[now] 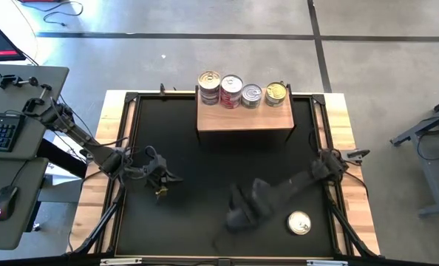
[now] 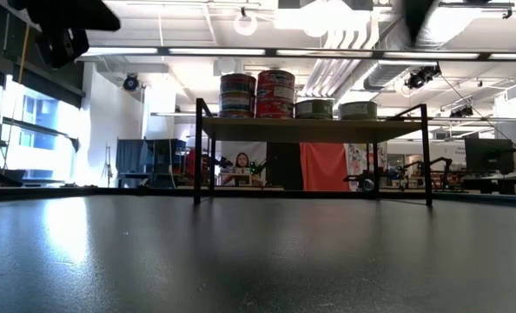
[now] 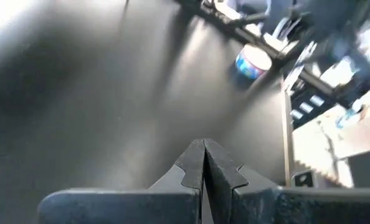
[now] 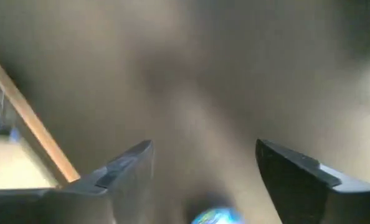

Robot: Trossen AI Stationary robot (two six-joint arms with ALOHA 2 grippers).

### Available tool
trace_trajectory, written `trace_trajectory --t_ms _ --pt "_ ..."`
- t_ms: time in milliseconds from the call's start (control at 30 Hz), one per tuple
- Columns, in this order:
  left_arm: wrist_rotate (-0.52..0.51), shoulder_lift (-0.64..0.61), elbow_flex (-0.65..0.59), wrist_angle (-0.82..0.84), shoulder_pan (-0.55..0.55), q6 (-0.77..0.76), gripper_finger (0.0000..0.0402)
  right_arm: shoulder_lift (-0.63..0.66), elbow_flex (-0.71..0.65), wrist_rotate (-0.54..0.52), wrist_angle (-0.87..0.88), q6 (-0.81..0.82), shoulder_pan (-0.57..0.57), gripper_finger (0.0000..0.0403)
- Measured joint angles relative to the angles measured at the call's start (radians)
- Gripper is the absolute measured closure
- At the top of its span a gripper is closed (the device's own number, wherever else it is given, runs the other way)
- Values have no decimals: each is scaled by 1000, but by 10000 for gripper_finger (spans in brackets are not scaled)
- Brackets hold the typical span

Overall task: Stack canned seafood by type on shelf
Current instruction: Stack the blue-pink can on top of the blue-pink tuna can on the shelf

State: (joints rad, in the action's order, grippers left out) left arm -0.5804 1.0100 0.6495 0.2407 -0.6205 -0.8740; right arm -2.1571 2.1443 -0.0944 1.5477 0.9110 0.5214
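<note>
A: Where are the tins?
B: Two stacks (image 1: 242, 92) and two single tins line the shelf (image 1: 244, 118); one tin (image 1: 299, 222) lies on the mat.
A: The grippers?
B: Right gripper (image 4: 203, 163) spread, empty, beside that tin; left gripper (image 3: 203, 163) clenched, empty.

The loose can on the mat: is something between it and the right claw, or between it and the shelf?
Nothing visible. The can lies alone on the mat, beside the open right claw. The mat up to the shelf is bare, and free space remains on the shelf top.
</note>
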Motion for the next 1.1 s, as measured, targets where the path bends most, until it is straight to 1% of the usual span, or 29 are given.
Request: trace_trajectory --t_ms 100,233,333,433,467,567,600,667,733,800,833,867,900,1000,1033,1100 --pt "-4 3 0 -63 12 -12 401 1 -122 74 -43 76 99 154" --pt "-17 29 0 -210 24 -13 402 2 -231 171 -46 194 237 215" --pt "-19 86 0 -350 31 -1 402 3 -244 201 -44 319 322 286" --pt "-5 175 0 -475 32 15 402 4 -244 213 -29 470 392 373" --pt "-2 209 0 -516 31 8 402 4 -244 227 -33 512 410 387" --pt "49 314 0 -633 31 -22 402 4 -244 246 -68 603 437 388" --pt "68 344 1 -664 31 -36 402 7 -244 237 -73 618 437 393" --pt "103 398 24 -676 31 -64 402 26 -251 174 -60 645 431 400" --pt "138 433 61 -664 31 -58 402 86 -296 102 -46 709 421 400" --pt "173 457 108 -634 33 -19 401 180 -391 21 -41 845 427 402" --pt "193 465 131 -611 33 9 402 234 -455 -13 -68 925 440 402" --pt "209 471 155 -577 33 42 402 294 -532 -20 -122 1002 458 402" --pt "220 476 179 -549 34 73 402 350 -612 -5 -205 1067 478 402" --pt "233 477 236 -465 34 144 402 487 -828 128 -400 1220 525 403" --pt "232 477 250 -447 34 162 401 515 -885 145 -444 1264 535 403" --pt "224 477 259 -429 34 188 402 548 -965 136 -519 1347 543 403"
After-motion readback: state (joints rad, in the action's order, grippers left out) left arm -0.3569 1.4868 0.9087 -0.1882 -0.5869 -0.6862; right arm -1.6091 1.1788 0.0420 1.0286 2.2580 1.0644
